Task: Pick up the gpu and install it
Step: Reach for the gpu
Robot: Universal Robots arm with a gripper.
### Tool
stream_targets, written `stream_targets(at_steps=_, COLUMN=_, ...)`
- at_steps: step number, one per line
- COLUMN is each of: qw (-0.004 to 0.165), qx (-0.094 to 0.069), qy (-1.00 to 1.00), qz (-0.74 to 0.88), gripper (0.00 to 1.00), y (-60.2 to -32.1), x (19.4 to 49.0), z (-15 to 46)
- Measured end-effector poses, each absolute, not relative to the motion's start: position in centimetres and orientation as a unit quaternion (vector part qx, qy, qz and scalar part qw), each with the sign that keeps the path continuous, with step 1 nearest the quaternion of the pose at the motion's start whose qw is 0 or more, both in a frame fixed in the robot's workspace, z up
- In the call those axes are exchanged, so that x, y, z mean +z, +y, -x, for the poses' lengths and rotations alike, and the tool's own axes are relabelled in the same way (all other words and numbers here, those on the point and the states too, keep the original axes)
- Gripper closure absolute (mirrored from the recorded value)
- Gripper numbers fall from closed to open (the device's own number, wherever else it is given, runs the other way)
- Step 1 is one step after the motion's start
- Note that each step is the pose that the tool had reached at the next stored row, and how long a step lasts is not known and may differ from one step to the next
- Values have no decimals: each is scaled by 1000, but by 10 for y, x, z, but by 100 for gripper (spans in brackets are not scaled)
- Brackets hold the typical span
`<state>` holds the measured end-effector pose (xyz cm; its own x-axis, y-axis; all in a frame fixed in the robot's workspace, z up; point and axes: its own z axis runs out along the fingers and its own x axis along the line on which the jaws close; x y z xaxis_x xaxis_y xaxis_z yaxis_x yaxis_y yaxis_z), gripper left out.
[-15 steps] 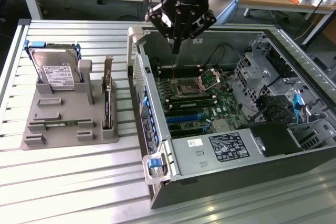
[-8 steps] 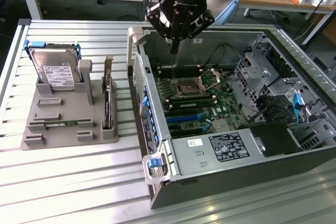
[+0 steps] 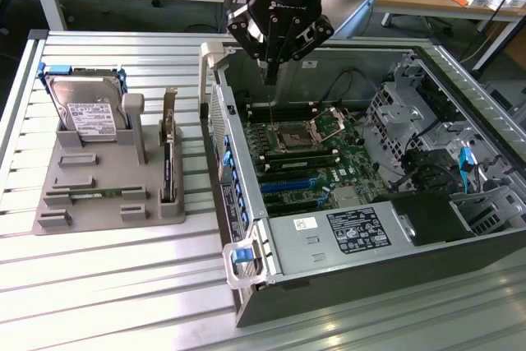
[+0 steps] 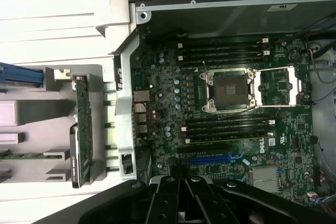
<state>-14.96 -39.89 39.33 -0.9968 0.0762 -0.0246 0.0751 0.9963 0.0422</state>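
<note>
Exterior view first. Above the open computer case point(image 3: 485, 244), near its far end: the gripper point(image 3: 270, 71), fingers clenched together into one narrow point, grasping nothing. Below that point, inside the case: the green motherboard point(image 3: 316, 174), with an open CPU socket point(image 3: 294, 136) between rows of dark memory slots. Outside the case, just beside its wall on the exterior view's left: a grey holder tray point(image 3: 57, 219) on the slatted metal table point(image 3: 123, 285). In the tray slot nearest the case: the gpu point(image 3: 168, 172), thin and dark, standing on its long edge, silver bracket point(image 3: 170, 113) upright at the end away from the camera, well apart from the gripper. Farther from the case in the same tray: a silver hard drive point(image 3: 86, 117) with a white label, propped upright in a blue frame point(image 3: 49, 71). Flat in the tray below the drive: what looks like a small green memory stick point(image 3: 92, 195), too small to be sure. Wrist view next. Looks straight down into the case point(image 4: 236, 22). Over the motherboard point(image 4: 157, 82), by a blue expansion slot point(image 4: 210, 158): the gripper point(image 4: 181, 184), black fingers point(image 4: 165, 200) shut against each other, empty. Near the middle of the case: the CPU socket point(image 4: 228, 92). Outside the case wall: the tray point(image 4: 37, 124), with the gpu point(image 4: 83, 129) edge-up in the slot closest to the case and the blue frame point(image 4: 21, 75) farther out.
</note>
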Motion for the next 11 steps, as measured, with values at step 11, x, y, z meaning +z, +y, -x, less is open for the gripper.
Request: stream_targets(at_steps=11, qw=13, qx=19, qy=999, qz=-38, gripper=89, y=-399, x=393, z=155)
